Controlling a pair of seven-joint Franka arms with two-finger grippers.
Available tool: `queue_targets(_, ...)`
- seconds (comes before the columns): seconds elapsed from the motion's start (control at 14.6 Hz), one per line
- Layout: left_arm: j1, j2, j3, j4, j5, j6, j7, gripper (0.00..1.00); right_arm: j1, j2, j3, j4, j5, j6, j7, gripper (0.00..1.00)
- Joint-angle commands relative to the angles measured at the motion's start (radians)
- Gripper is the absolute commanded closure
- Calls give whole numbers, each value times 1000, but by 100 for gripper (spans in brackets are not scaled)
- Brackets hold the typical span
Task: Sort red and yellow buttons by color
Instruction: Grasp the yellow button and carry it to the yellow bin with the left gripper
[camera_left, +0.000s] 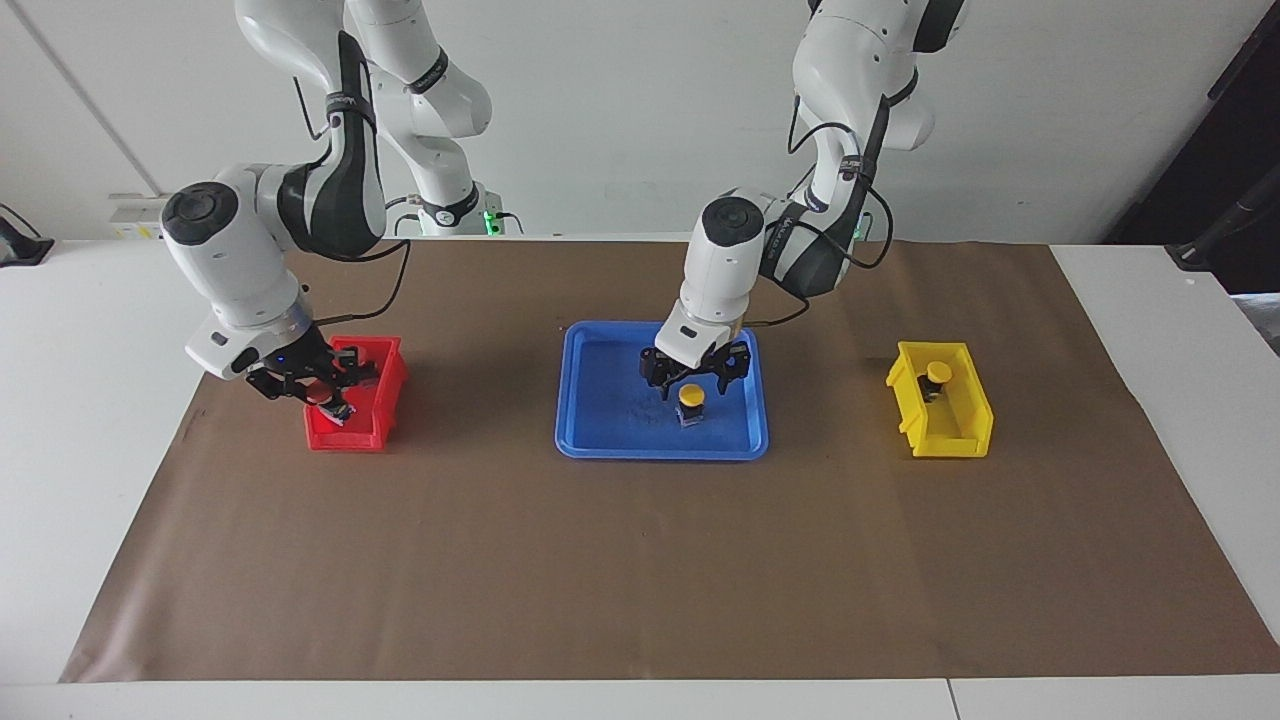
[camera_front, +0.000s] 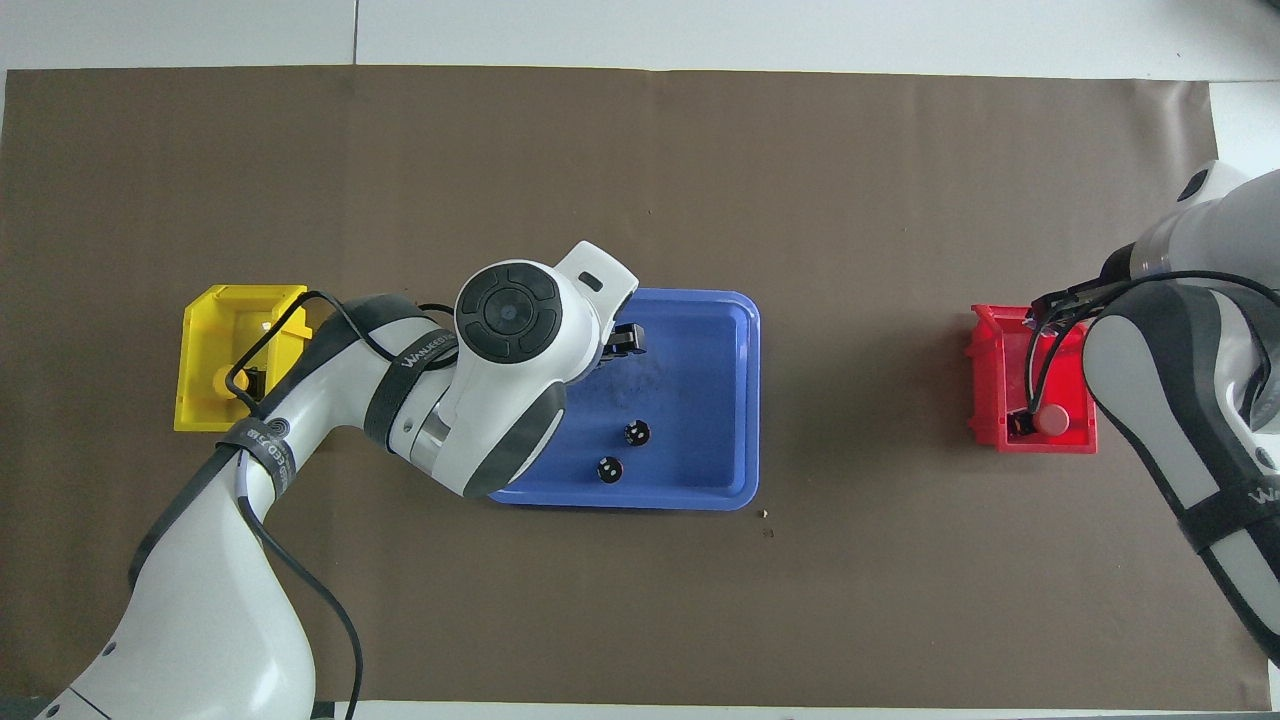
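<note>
A yellow button (camera_left: 691, 399) stands on its black base in the blue tray (camera_left: 600, 430). My left gripper (camera_left: 692, 380) is open just above it, a finger on either side of the cap. In the overhead view the left wrist hides this button. Another yellow button (camera_left: 937, 375) sits in the yellow bin (camera_left: 960, 440), and shows in the overhead view (camera_front: 222, 380). My right gripper (camera_left: 330, 398) is above the red bin (camera_left: 345, 438). A red button (camera_front: 1050, 418) lies in that bin (camera_front: 990, 380) at the end nearer the robots. My right gripper holds a second red button.
Two small dark cylinders with silvery tops (camera_front: 636, 433) (camera_front: 609, 469) stand in the blue tray (camera_front: 720, 400), toward its edge nearer the robots. Brown paper (camera_left: 640, 560) covers the table. The yellow bin is toward the left arm's end, the red bin toward the right arm's end.
</note>
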Motion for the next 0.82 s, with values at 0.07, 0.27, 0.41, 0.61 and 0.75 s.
queue_targets(0.07, -13, 15, 16, 14, -9, 8, -59, 44, -13, -75, 7, -133, 13, 84, -18, 88)
queue_targets(0.27, -13, 21, 14, 15, -11, 2, -70, 93, -30, -86, 9, -172, 13, 107, -21, 88)
queue_targets(0.41, -11, 23, 17, 58, -44, -45, -77, 98, -35, -89, 7, -193, 14, 132, -24, 87)
queue_targets(0.61, 13, -7, 26, 124, -46, -200, -60, 98, -44, -89, 9, -210, 14, 170, -27, 87)
queue_targets(0.75, 93, -92, 28, 147, -44, -361, 48, 98, -49, -86, 7, -232, 14, 199, -29, 87)
